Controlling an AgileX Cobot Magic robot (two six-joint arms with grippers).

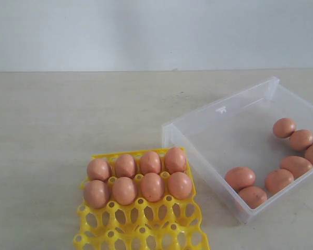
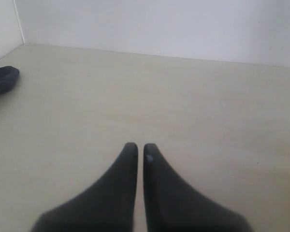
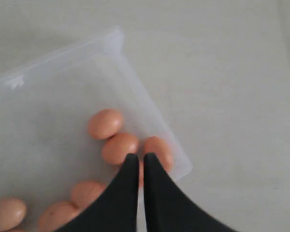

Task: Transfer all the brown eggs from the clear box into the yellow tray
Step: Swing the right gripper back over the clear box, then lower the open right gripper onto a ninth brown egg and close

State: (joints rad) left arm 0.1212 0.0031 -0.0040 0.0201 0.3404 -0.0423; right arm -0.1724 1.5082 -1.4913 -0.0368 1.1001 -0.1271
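The right gripper (image 3: 140,157) hangs above the clear box (image 1: 219,107), jaws closed together and empty; the brown eggs (image 3: 120,148) in the box lie well below its tips, one at either side; the long axis of one of these runs roughly along the line on which the jaws part; the jaws must widen before descent. The left gripper (image 2: 140,146), likewise closed, faces bare table (image 2: 208,106); the right arm is nearer. Eight eggs occupy the yellow tray (image 1: 146,229).
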